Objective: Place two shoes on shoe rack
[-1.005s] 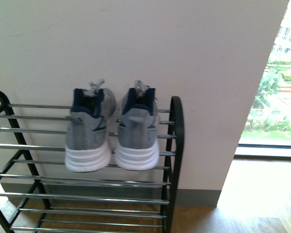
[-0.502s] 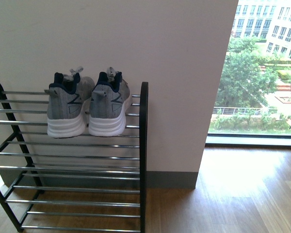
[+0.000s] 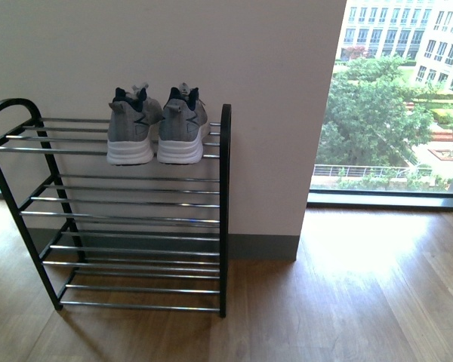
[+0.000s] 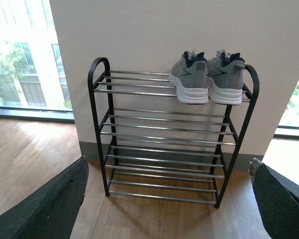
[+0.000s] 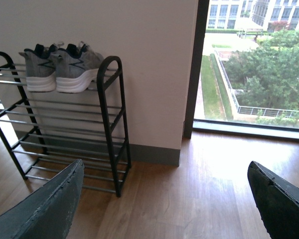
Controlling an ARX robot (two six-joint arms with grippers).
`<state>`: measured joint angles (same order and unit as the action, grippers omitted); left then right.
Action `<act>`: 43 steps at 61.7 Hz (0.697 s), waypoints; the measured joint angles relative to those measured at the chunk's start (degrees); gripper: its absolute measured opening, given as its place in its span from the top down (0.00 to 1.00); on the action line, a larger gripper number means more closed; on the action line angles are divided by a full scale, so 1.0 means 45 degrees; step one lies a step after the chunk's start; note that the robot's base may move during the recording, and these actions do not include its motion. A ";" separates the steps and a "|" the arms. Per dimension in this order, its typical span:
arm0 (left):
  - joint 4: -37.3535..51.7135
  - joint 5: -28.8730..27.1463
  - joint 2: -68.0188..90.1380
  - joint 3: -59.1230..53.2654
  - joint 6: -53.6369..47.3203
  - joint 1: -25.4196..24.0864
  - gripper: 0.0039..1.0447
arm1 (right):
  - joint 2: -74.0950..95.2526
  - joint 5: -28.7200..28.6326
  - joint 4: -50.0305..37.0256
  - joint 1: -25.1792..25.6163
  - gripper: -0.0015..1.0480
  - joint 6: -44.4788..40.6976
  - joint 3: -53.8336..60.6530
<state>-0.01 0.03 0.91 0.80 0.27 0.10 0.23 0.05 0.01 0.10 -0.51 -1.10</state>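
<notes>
Two grey knit shoes with white soles stand side by side, heels toward me, on the top shelf of the shoe rack (image 3: pixel 224 188), at its right end: the left shoe (image 3: pixel 131 130) and the right shoe (image 3: pixel 183 128). The left wrist view shows the rack (image 4: pixel 98 124) whole, with one shoe (image 4: pixel 191 79) beside the other shoe (image 4: pixel 228 82); my left gripper (image 4: pixel 169 199) is open and empty, well back from it. The right wrist view catches the rack (image 5: pixel 112 129) and both shoes (image 5: pixel 65 69) from the side. There my right gripper (image 5: pixel 164 199) is open, empty, over bare floor.
The rack stands on a wooden floor (image 3: pixel 347 302) against a white wall (image 3: pixel 174 53) with a grey skirting. A tall window (image 3: pixel 392 98) with a dark sill lies to the right of the wall. The lower shelves carry nothing.
The front view has pulled back from the rack: the shoes look smaller and farther away, the whole rack and more floor now show. The shoes stay put on the top shelf.
</notes>
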 joint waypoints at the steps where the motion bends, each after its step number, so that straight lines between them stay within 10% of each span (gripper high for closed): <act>1: 0.0000 0.0000 0.0000 0.0000 0.0000 0.0000 0.09 | 0.0000 0.0000 0.0000 0.0000 0.09 -0.0005 0.0000; 43: -0.0005 0.0000 0.0000 0.0000 0.0000 0.0000 0.09 | -0.0005 -0.0005 0.0005 0.0000 0.09 0.0000 0.0000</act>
<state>-0.03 0.03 0.91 0.80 0.27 0.10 0.21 0.03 0.03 0.10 -0.51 -1.10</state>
